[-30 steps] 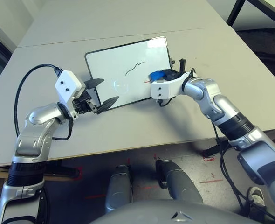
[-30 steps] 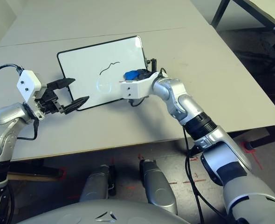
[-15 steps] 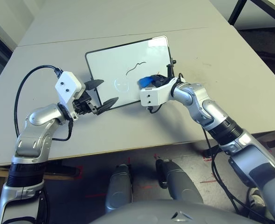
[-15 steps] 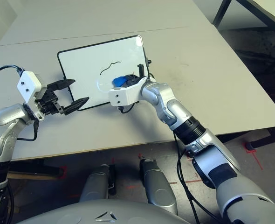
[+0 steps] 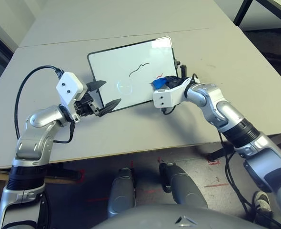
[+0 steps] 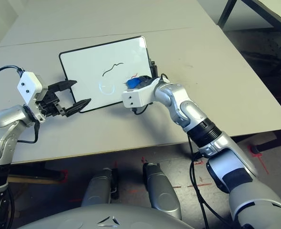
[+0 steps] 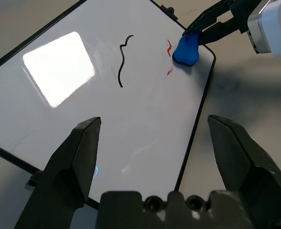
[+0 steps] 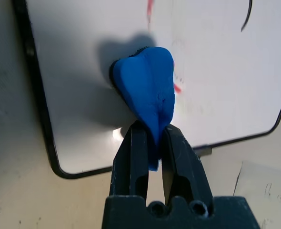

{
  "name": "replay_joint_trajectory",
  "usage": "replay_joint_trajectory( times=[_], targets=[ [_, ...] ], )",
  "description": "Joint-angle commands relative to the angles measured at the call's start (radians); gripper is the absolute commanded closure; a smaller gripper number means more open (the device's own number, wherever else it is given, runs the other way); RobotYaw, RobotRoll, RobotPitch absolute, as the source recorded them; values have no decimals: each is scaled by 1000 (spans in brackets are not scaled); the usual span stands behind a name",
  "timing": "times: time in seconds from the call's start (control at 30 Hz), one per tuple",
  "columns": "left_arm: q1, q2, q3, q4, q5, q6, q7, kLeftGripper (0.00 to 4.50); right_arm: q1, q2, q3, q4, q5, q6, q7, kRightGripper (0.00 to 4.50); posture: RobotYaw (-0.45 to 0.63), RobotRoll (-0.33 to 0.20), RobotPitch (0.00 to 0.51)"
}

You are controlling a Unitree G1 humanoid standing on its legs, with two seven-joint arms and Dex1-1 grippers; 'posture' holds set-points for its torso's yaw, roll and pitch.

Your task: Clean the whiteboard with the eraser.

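The whiteboard (image 5: 121,67) lies flat on the grey table, with a black squiggle (image 5: 138,69) near its middle and short red marks (image 7: 169,47) by its right edge. My right gripper (image 8: 150,131) is shut on the blue eraser (image 5: 163,82), which presses on the board's near right part, right next to the red marks. The eraser (image 8: 147,90) is squeezed thin between the fingers. My left gripper (image 5: 110,93) is open at the board's near left corner, holding nothing.
A small black knob (image 5: 178,63) sticks out of the board's right side. A black cable (image 5: 24,83) loops off my left wrist. A seam (image 5: 50,44) crosses the table behind the board. Black legs of another table (image 5: 240,12) stand at the far right.
My right gripper swept the eraser left across the board's near part, then back right toward the right edge. The left arm has stayed still.
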Motion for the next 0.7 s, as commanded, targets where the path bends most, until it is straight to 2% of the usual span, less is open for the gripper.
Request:
replay_joint_trajectory(
  times=[0.03, 0.23, 0.7],
  targets=[
    [1, 4, -9, 14, 6, -6, -10, 0, -10, -2, -38, 49, -9, 59, -12, 4288, -101, 0, 161],
    [-2, 0, -11, 14, 8, -5, -8, 0, -41, 16, -46, 74, -7, 79, -39, 4288, -100, 0, 160],
    [12, 7, 0, -10, 4, 10, 1, 0, -33, 76, 11, 56, -29, 54, -19, 4305, -78, 0, 164]
  ],
)
